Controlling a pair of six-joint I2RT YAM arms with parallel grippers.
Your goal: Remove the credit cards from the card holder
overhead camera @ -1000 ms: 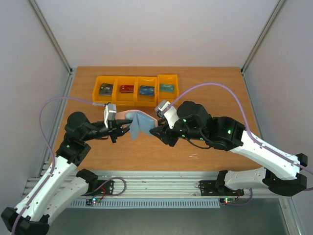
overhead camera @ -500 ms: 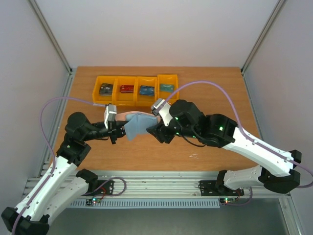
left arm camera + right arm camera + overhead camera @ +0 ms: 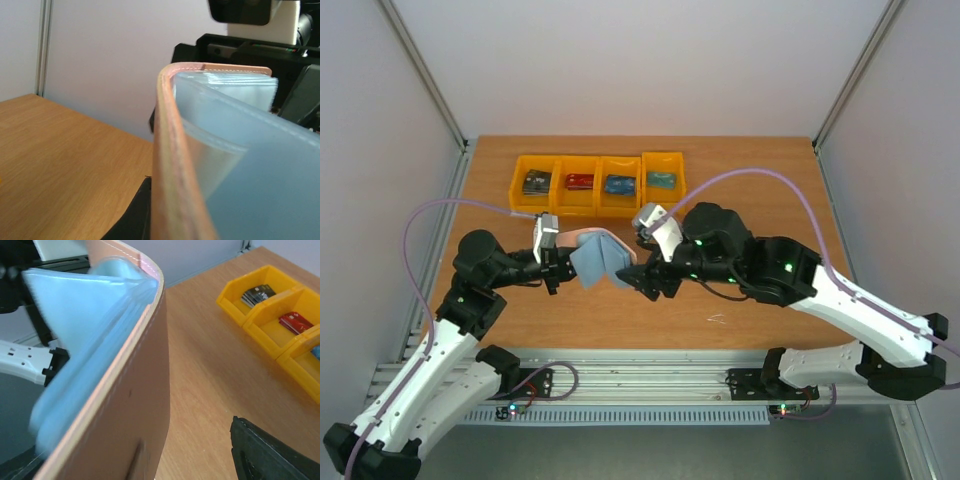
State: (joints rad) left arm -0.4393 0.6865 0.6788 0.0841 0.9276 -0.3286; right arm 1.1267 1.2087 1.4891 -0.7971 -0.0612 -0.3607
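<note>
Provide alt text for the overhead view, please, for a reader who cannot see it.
The left pincer is shut on an open blue-grey card holder over a wooden table, with the right pincer open beside it. Four orange bins sit behind.

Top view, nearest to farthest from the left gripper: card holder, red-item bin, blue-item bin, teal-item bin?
1. card holder, in the left gripper.
2. red-item bin, back, second from left.
3. blue-item bin, third.
4. teal-item bin, right end.

place: robot lab cell | signs: white enclosure walls [image 3: 620,60], aluminium rail [image 3: 650,385], wooden table [image 3: 770,180]
</note>
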